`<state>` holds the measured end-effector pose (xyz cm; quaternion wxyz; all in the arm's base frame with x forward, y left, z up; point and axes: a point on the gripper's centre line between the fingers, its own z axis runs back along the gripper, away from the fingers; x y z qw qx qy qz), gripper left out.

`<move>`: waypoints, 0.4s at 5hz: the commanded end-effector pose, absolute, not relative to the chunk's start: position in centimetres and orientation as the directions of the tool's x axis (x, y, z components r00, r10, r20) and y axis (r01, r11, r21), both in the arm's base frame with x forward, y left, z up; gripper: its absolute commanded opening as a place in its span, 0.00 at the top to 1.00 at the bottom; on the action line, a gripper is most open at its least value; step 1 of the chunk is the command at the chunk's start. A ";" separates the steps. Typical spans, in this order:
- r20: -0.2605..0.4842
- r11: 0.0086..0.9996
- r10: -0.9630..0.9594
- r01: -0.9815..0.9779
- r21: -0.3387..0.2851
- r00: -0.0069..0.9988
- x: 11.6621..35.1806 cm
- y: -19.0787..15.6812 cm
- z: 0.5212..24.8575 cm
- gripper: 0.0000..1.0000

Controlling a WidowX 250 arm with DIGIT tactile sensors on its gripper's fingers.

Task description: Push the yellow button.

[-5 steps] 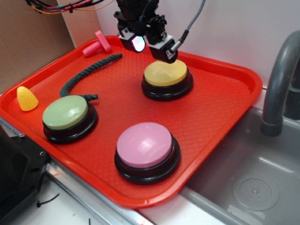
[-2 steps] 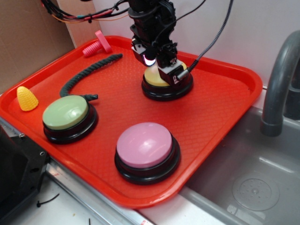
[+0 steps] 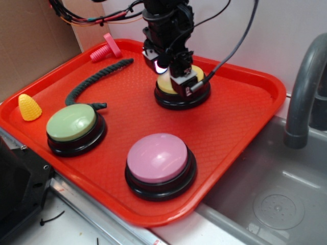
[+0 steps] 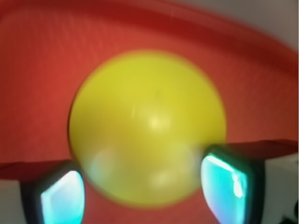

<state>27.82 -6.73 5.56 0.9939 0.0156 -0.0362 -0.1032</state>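
Observation:
The yellow button (image 3: 164, 84), a domed yellow top on a black base, stands at the back middle of the red tray (image 3: 245, 117). My gripper (image 3: 177, 77) is down on its top and hides most of the dome. In the wrist view the yellow button (image 4: 147, 121) sits large in the middle of the picture, blurred and very close. The gripper (image 4: 145, 191) is open. Its left pad (image 4: 60, 196) and right pad (image 4: 229, 184) stand wide apart at the dome's near edge, with nothing clamped between them.
On the same tray are a green button (image 3: 71, 122) at the front left, a pink button (image 3: 157, 157) at the front, a dark rope (image 3: 94, 81), a pink bolt (image 3: 106, 49) and a small yellow cone (image 3: 29, 107). A sink (image 3: 276, 204) with a grey faucet (image 3: 304, 87) lies to the right.
The gripper came down from above and behind the yellow button onto its top, then sank slightly further over the last half second.

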 end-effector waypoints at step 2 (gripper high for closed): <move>0.127 0.994 -0.081 0.090 -0.065 0.989 26.8 -6.4 16.7 0.00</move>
